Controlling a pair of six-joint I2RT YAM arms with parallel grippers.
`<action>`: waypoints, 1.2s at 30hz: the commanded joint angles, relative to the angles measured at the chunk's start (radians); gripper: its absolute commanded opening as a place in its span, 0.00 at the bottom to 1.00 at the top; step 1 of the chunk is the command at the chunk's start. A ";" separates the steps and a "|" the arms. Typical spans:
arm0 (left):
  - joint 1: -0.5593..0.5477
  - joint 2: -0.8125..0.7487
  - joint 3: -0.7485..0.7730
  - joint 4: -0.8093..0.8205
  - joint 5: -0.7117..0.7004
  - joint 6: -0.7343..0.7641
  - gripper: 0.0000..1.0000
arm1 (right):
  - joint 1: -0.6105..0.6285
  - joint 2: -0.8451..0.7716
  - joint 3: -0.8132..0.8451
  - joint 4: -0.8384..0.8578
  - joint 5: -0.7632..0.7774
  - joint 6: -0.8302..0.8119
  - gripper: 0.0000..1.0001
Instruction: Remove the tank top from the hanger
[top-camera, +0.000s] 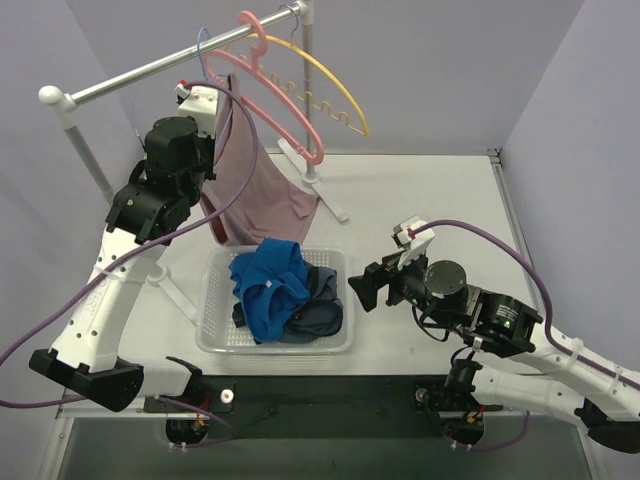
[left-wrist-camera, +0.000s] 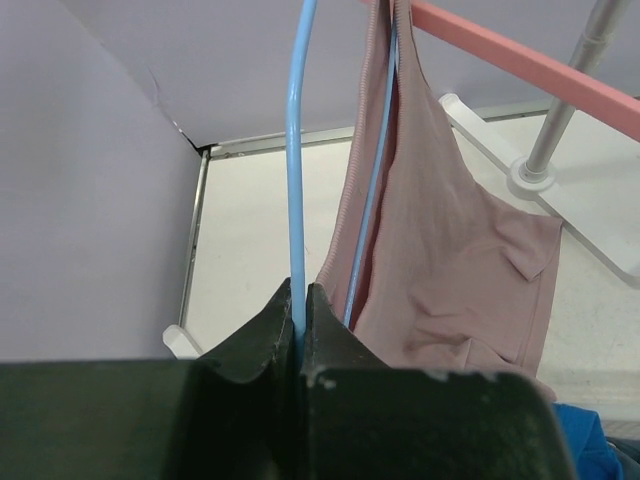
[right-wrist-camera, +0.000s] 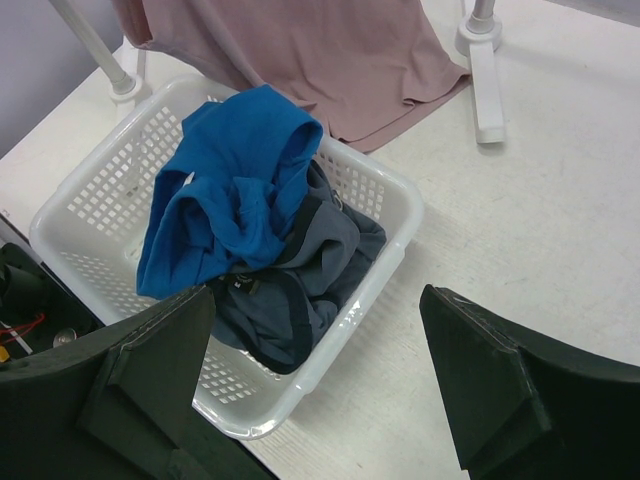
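So my left tool (left-wrist-camera: 299, 302) is clamped tight on the blue wire hanger (left-wrist-camera: 296, 150). The mauve tank top (left-wrist-camera: 450, 250) hangs from it up by the rail (top-camera: 150, 72), hem reaching down near the laundry basket (right-wrist-camera: 400, 215). My right tool (right-wrist-camera: 318, 320) is wide open, holding nothing, well above the tabletop (right-wrist-camera: 560, 200) beside the basket. Honestly, barely started: hanger's secured, but the straps aren't off yet.

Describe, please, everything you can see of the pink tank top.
The tank top is a dusty pink, soft knit with a ribbed strap edge. It hangs by its strap from the thin blue hanger, which the left gripper pinches. It droops wrinkled, its hem resting on the table by the far rim of the white basket.
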 joint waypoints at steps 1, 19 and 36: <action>-0.002 -0.049 0.075 0.015 -0.020 0.008 0.00 | 0.010 0.013 0.027 0.018 0.000 0.017 0.88; -0.002 -0.172 0.003 -0.143 -0.008 -0.009 0.00 | 0.026 0.056 0.082 0.024 -0.075 0.049 0.88; -0.002 -0.406 -0.106 -0.258 0.256 -0.054 0.00 | 0.035 0.272 0.348 0.184 -0.180 0.031 0.87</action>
